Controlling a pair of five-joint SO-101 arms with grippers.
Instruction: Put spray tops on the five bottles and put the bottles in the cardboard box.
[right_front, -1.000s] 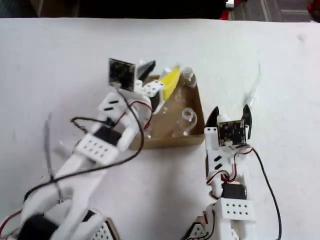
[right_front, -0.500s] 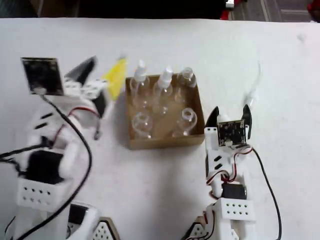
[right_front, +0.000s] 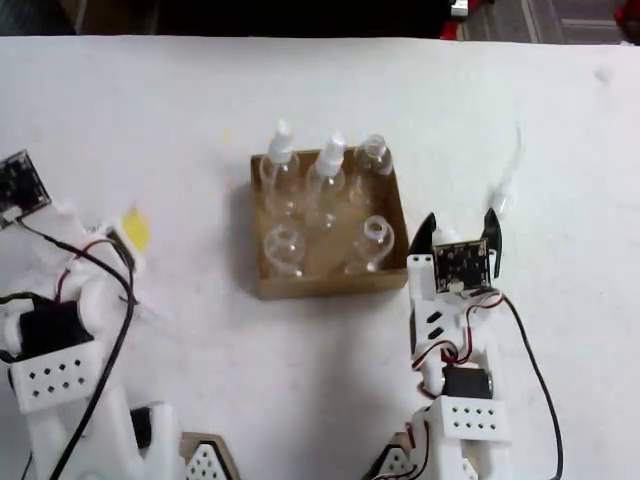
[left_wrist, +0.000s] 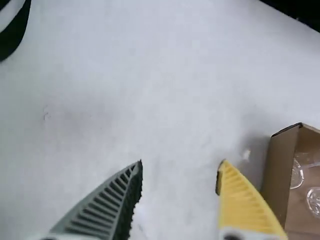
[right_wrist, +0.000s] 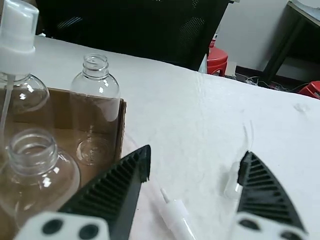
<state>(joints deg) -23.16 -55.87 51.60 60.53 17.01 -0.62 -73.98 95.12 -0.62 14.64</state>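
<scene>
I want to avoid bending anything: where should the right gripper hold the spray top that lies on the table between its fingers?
Probably the thick white head of the spray top, not its narrow tip. It lies flat on the table, so come down from above with the right gripper, whose open fingers stand on either side of it.
</scene>
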